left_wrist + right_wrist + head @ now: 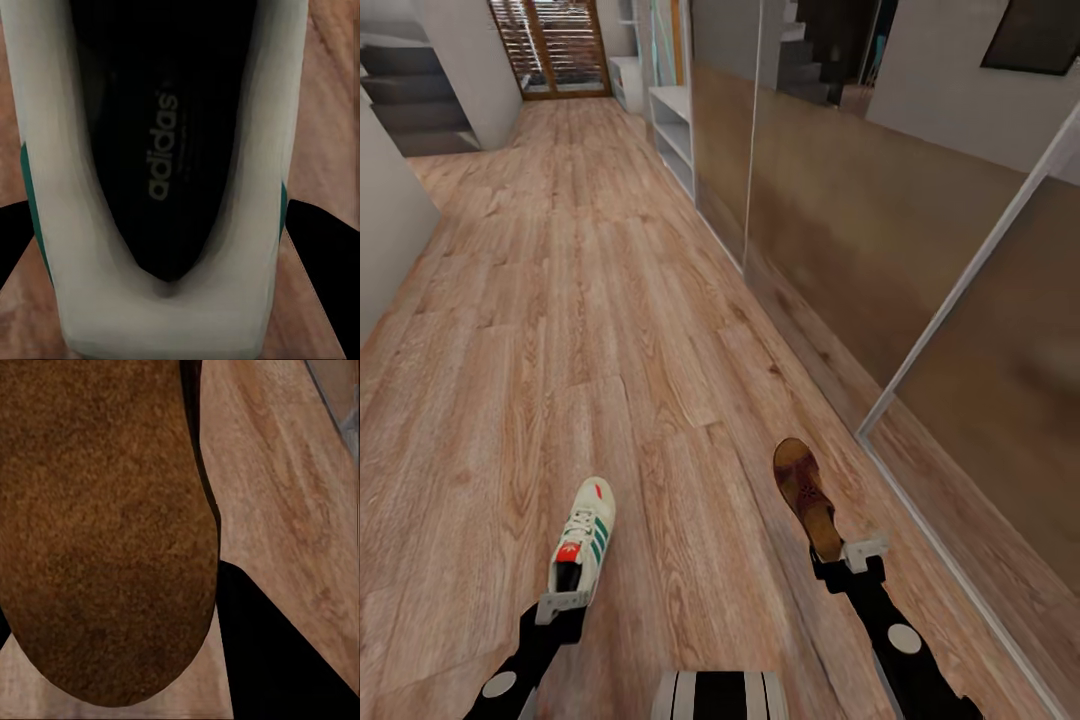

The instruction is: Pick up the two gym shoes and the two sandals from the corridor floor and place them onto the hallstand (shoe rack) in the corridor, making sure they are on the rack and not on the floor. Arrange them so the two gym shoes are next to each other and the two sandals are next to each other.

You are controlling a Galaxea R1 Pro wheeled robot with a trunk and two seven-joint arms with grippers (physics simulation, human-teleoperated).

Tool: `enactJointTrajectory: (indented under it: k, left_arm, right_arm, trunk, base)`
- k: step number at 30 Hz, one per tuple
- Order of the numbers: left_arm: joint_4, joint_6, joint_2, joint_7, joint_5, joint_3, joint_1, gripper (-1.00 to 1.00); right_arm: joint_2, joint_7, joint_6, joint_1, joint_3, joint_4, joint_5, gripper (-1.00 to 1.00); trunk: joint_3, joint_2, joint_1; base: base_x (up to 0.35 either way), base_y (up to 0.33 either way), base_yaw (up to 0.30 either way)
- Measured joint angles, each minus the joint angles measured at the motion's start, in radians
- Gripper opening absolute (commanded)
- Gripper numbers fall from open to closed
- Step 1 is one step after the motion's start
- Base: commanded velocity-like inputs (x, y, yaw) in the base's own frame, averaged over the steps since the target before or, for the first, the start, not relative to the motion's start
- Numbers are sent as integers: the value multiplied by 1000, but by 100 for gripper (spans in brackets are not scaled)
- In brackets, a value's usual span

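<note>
While my left end effector (563,607) sits at the lower left of the head view, it is clamped on the heel of a gym shoe (584,541), whose white toe points toward the top of the frame, green stripes and a red-orange patch showing along its upper. Seen from the left wrist, that gym shoe (161,300) has its dark insole with pale lettering facing the camera, with my black fingers (322,262) pressed against both of its white sides. At the lower right of the head view, my right end effector (850,562) is closed on the near end of a sandal (807,497), a flat brown shape stretching toward the frame's middle. From the right wrist, the sandal (105,525) presents a rough brown face, with one black finger (277,652) beside it. Both shoes show against the corridor floor (560,330), light brown wood-grain planks running toward the top of the frame. Along the right edge stands a mirrored wardrobe (920,250), and beyond it, at the upper middle, the light grey hallstand (675,130) with open shelves, well apart from both shoes.
</note>
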Motion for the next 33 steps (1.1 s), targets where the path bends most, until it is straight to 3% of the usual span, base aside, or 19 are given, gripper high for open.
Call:
enactJointTrajectory:
  k: [4,7,14,24,33]
  left_arm:
    - [7,-67,0,13,20,3,34,-100]
    - [9,-88,-1,34,30,6,49,-100]
    - [14,-108,-5,57,40,12,85,-100]
    - [15,-175,-9,59,42,14,138,-100]
    - [56,-183,-10,58,43,14,141,-100]
  right_arm:
    - [0,-105,-156,0,-3,168,-5,-100]
    - [-1,-152,-229,0,-4,264,-7,-100]
    - [-2,-186,-422,0,-3,489,-6,-100]
    - [-12,-189,-508,0,-1,684,-8,-100]
    - [-12,-189,-515,0,-1,708,-7,-100]
  trunk:
    - [22,1,-2]
    - [38,2,-3]
    - [76,3,-6]
    - [131,6,-11]
    - [180,8,-15]
  base:
    - [0,0,-65]
    - [0,0,-65]
    - [0,0,-65]
    - [0,0,-65]
    - [0,0,-65]
